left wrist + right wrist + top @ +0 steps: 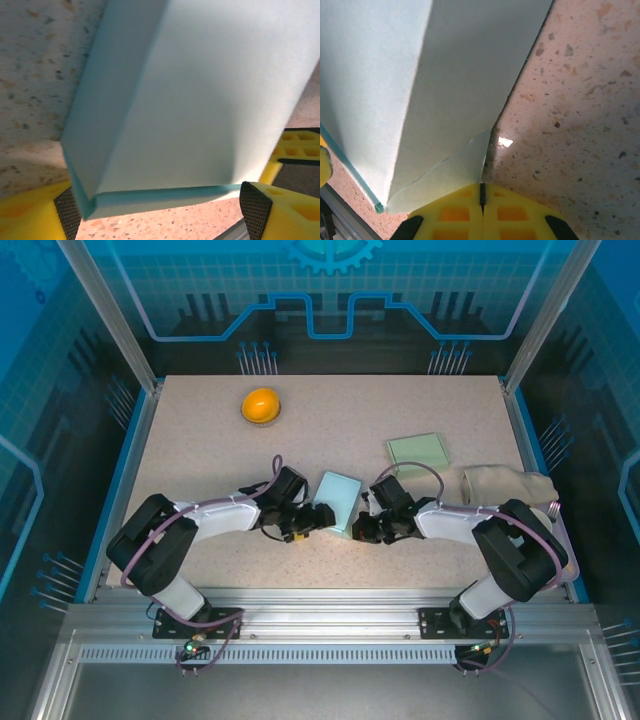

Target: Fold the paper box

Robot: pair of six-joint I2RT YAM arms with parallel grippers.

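Box (pixel 337 502) on table (pixel 200 460) betw. L hand (pixel 308 523) & R hand (pixel 362 530); sheet (pixel 418 450) behind-right.

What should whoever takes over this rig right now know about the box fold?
Left claw: open wide across the paper box at its end, pads on both sides.
Right claw: shut, tips at a loose corner flap.
Box lies between the claws; a flat green sheet lies farther back on the right.
Done: box looks partly formed. Left: likely tucking that flap.
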